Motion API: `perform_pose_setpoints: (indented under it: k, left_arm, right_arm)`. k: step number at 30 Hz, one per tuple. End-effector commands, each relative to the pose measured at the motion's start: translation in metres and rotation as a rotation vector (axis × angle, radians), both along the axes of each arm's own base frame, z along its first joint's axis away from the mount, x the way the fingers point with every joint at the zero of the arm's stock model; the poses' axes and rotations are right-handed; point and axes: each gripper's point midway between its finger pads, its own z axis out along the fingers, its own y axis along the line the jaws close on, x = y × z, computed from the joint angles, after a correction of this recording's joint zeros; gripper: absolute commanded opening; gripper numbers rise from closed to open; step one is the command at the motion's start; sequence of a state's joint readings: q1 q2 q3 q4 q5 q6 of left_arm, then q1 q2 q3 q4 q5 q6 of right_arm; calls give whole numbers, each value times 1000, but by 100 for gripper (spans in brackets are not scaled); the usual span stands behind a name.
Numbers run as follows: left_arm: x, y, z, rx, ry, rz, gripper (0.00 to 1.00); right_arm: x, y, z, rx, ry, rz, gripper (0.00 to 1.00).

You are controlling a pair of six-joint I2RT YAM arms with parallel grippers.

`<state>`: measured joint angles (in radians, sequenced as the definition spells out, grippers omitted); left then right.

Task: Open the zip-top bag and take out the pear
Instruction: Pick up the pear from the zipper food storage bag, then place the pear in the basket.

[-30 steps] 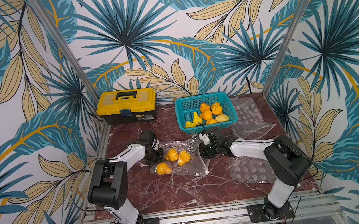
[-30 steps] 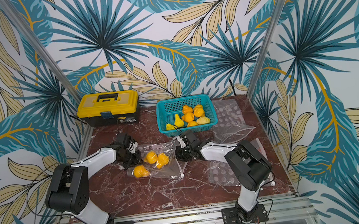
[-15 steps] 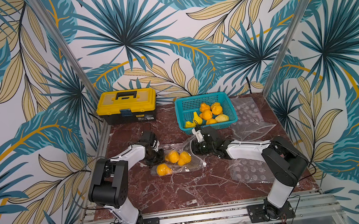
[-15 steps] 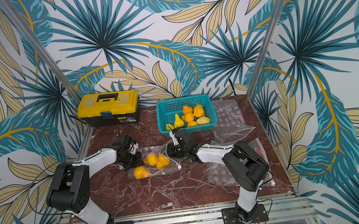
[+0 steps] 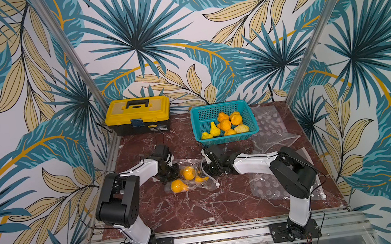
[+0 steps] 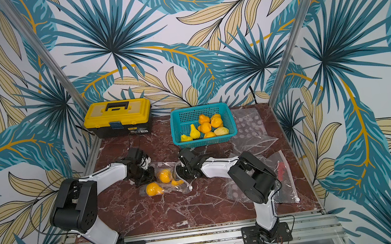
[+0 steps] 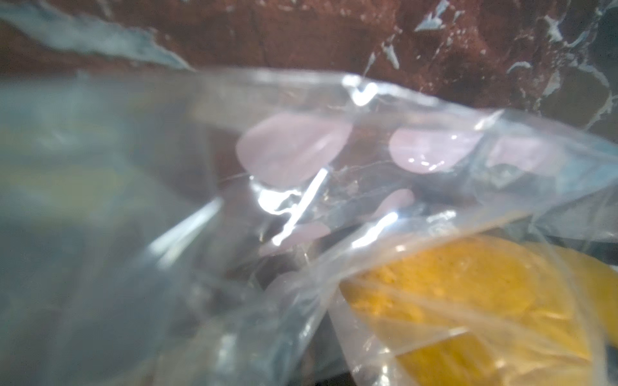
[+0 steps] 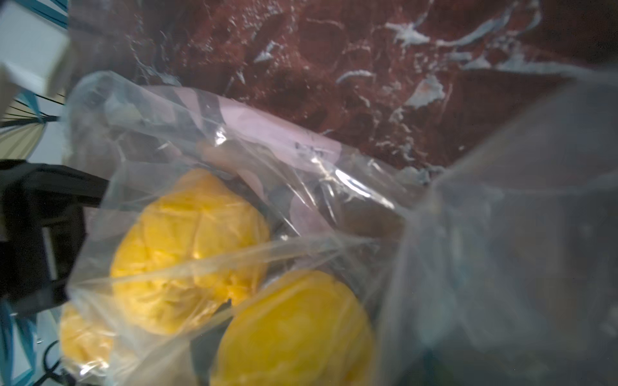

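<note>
Left tool point(image 5: 170, 175) is clamping shut on the zip-top bag point(image 5: 206, 186), at the end facing the bench's left edge. In the right wrist view the film is drawing into taut creases toward it. At the opposite end the right tool point(image 5: 208, 171) is right up at the bag. I cannot tell whether its jaws are standing apart or together, since no fingertip is showing in its own wrist view and both top views are too small to settle it. The bag is lying about the middle of the bench point(image 5: 201, 215), between the two tools. Every pear in it is sitting under plastic: one point(image 5: 188, 173) beside the left tool, one point(image 5: 178, 186) nearer the front edge, and a third point(image 5: 201, 178) half hidden by the right tool. A small white slider point(image 5: 218, 184) is showing at the bag's front corner, but whether the seal is parting anywhere is not readable. As I am judging it, the work is sitting somewhere before the lift: the bag is being held and steadied, nothing is coming out yet, and what is remaining is gripping one pear and drawing it clear, after whatever spreading of the mouth and reaching in is still to be done. Along the back edge a teal basket point(image 5: 227, 139) is holding more yellow fruit beside a yellow toolbox point(image 5: 137, 109), and flat empty bags point(image 5: 271, 128) are lying along the right edge.
</note>
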<state>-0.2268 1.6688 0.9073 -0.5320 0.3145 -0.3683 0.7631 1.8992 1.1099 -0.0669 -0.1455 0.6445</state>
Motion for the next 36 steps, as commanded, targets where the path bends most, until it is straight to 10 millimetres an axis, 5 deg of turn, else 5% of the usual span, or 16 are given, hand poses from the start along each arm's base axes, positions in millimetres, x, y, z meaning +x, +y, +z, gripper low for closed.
perform_pose_setpoints:
  k: [1,9,16,22,30,36]
  left_arm:
    - [-19,7,-15,41,61,11,10]
    - [-18,8,-19,46,68,26,10]
    - [-17,9,-16,50,59,36,10]
    - [-17,9,-16,52,60,40,10]
    - [-17,6,-11,30,45,35,10]
    - [-18,3,-3,10,28,32,10]
  right_arm:
    - [-15,-43,-25,-217,44,-35,68]
    - [-22,-70,-10,-246,29,-68,56]
    - [-26,-90,33,-188,-28,-103,50]
    - [-24,-129,80,-178,-91,-173,50]
    - [33,-175,144,-167,-217,-258,50]
    - [103,-172,153,-189,-240,-254,50]
